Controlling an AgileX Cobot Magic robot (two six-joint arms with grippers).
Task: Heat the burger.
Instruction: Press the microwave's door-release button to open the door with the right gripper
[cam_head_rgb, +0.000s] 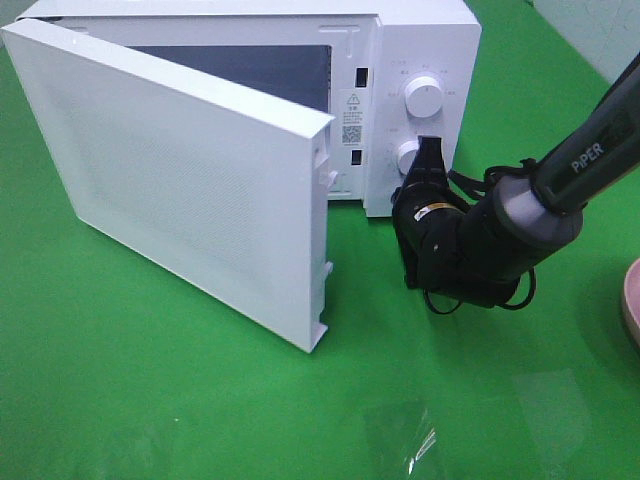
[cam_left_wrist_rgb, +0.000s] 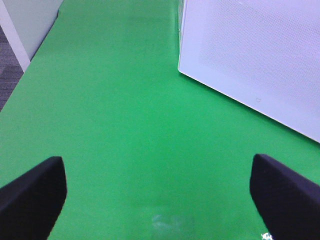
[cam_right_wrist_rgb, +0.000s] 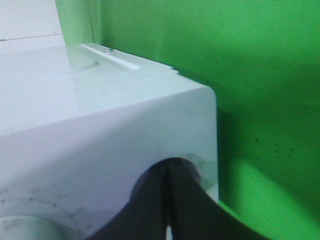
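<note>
At the lower knob (cam_head_rgb: 407, 157) of the open-doored microwave (cam_head_rgb: 430, 40), right claw (cam_head_rgb: 430, 150) pressed together; left claw (cam_left_wrist_rgb: 157, 196) spread above green table (cam_left_wrist_rgb: 125, 125).

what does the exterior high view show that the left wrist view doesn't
Only the exterior high view: the microwave body with its upper knob and lower knob, the right claw shut at the lower knob, and a pink plate cut off at the edge.
Only the left wrist view: the left claw, wide open and empty, and grey floor past the table's edge.
Both: the open microwave door and the green table. Neither shows a burger.
</note>
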